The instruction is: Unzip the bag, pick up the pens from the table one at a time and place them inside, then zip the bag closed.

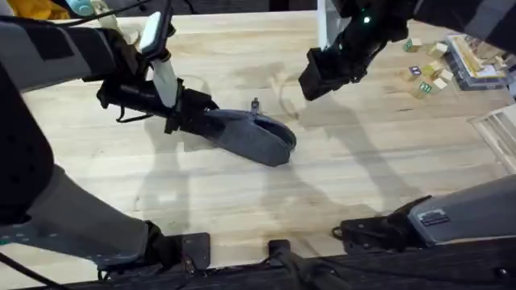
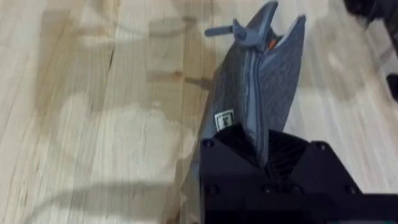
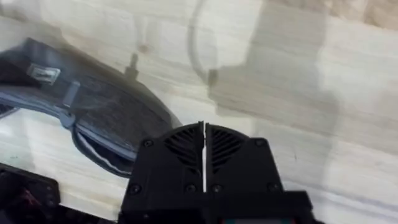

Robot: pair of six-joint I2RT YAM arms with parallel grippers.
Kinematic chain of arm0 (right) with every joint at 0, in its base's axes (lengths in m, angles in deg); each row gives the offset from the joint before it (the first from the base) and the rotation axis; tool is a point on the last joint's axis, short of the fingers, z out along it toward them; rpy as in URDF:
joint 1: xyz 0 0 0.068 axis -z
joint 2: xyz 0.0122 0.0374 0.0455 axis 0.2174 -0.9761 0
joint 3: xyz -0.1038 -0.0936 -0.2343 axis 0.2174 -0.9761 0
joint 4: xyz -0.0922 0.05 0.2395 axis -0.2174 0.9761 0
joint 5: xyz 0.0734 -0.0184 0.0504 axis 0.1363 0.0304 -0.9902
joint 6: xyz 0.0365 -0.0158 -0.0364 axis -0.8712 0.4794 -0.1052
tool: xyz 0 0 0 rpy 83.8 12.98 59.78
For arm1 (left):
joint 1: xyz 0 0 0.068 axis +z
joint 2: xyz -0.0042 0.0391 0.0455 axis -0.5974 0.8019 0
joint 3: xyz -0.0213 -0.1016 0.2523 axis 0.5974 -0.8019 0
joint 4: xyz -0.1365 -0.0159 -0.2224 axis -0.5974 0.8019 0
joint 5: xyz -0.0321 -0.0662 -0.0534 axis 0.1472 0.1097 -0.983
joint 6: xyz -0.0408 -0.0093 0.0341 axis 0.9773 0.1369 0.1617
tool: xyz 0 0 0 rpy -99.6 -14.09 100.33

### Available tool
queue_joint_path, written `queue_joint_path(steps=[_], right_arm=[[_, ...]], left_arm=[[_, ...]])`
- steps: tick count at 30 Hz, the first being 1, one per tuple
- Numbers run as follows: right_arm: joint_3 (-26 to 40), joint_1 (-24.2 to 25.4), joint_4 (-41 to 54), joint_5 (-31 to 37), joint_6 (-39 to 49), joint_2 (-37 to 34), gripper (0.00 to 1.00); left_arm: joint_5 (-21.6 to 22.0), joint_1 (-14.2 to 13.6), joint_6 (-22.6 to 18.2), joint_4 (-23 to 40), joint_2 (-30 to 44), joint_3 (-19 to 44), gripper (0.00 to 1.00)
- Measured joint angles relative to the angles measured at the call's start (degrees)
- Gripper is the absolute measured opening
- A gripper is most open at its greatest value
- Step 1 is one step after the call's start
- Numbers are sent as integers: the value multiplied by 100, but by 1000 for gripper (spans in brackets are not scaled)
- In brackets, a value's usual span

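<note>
Grey fabric, the bag lies mid-tabletop, soft and light, likely to sag; the zip pull is the place to take hold. Left gripper clamps its nine-o'clock end, while right gripper, fingers together and empty, hovers at two o'clock.

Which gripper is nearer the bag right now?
Left. The left gripper is clamped on the end of the bag; the right gripper hangs shut above the table, off the bag's far end.
</note>
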Motion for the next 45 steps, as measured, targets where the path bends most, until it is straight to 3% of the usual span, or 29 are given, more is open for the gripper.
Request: queue_joint_path(steps=[12,13,14,19,20,35,45], right_arm=[[5,26,-37,62,20,399,33],[16,26,-34,63,5,502,72],[36,26,-35,61,16,595,181],[250,-26,-43,75,35,1072,912],[275,-62,-47,79,38,1156,974],[315,-904,-46,76,-22,1604,998],[315,-1036,-262,76,-1091,1604,998]], left_arm=[[0,0,1,0,0,0,42],[0,0,2,0,0,0,41],[0,0,0,0,0,0,40],[0,0,1,0,0,0,41],[0,0,2,0,0,0,40],[0,0,0,0,0,0,43],[0,0,1,0,0,0,42]])
